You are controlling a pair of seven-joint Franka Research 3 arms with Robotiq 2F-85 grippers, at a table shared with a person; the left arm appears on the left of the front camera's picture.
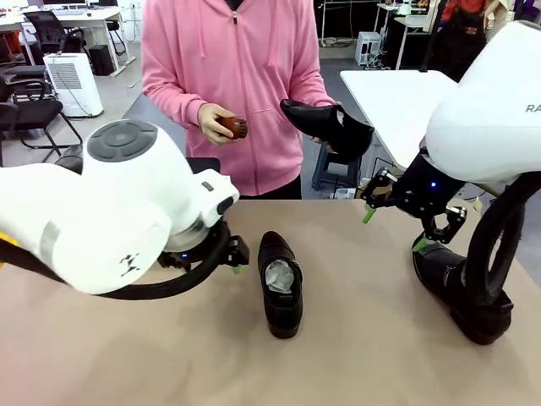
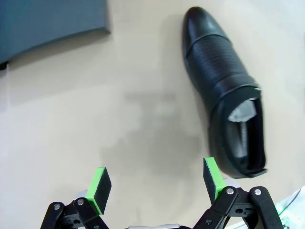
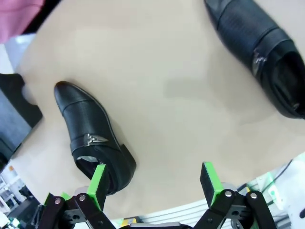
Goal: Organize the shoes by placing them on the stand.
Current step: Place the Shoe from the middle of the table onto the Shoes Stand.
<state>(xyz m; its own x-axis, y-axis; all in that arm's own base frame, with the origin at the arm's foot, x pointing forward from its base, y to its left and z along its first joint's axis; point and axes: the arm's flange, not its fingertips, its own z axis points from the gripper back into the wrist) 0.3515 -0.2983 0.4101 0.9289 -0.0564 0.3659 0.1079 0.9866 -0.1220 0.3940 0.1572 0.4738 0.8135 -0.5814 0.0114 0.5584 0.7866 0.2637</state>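
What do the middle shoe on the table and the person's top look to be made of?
The middle shoe: probably leather or a smooth imitation, glossy black, judging by its highlights and creased-looking strap area.
The pink top: likely soft cotton-type knit, matte, with a drawstring and loose folds.

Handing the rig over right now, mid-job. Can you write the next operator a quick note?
Left gripper: jaws open, empty.
Right gripper: jaws open, empty.
Person: brush in one hand, black dress shoe in the other.
Middle shoe and right-hand shoe: upright on the table.
Stand: on the table, partly in view.
Left to do: these two shoes and the person's onto the stand.
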